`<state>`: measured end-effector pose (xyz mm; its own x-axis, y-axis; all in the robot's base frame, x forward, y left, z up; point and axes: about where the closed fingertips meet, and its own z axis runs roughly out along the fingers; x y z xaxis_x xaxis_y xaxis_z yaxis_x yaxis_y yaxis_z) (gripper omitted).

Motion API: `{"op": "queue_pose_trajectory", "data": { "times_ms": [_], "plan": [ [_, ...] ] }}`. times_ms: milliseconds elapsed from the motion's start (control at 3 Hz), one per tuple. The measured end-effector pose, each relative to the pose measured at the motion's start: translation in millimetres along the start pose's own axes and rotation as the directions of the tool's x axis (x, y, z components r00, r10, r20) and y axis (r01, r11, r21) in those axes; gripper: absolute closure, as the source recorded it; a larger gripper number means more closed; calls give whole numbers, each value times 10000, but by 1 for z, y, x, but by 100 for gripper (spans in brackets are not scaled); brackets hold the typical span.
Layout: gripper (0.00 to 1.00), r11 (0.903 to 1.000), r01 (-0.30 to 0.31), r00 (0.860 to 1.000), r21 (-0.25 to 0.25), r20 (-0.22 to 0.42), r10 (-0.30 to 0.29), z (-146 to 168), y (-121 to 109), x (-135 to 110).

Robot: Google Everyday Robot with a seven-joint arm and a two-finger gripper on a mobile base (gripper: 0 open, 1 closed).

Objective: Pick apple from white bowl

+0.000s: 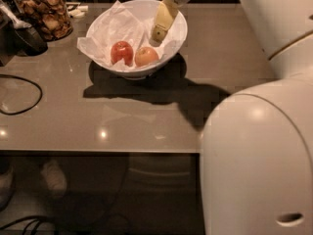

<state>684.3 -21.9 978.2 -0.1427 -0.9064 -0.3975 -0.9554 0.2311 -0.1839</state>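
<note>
The white bowl (180, 37) stands at the back middle of the grey table, lined with crumpled white paper. Two apples lie at its front. The pale yellow-orange apple (145, 56) is on the right and a deep red apple (122, 52) is on the left, with a narrow gap between them. My gripper (159, 32) reaches down from the top of the camera view into the bowl. Its tip hangs just above and behind the pale apple, slightly to the right, and is not touching it. It holds nothing that I can see.
A glass jar of brown snacks (45, 11) and a dark utensil (27, 33) stand at the back left. A black cable (22, 96) loops on the table's left. My white arm body (259, 160) fills the right foreground. The table's front edge (98, 151) runs across the middle.
</note>
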Motion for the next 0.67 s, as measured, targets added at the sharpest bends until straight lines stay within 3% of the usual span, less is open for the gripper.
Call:
{"op": "queue_pose_trajectory", "data": {
  "times_ms": [333, 667],
  "plan": [
    [7, 9999, -25, 10000, -124, -60, 24, 13, -7, 0],
    [4, 9996, -11, 9999, -274, -133, 7, 25, -8, -2]
  ]
}}
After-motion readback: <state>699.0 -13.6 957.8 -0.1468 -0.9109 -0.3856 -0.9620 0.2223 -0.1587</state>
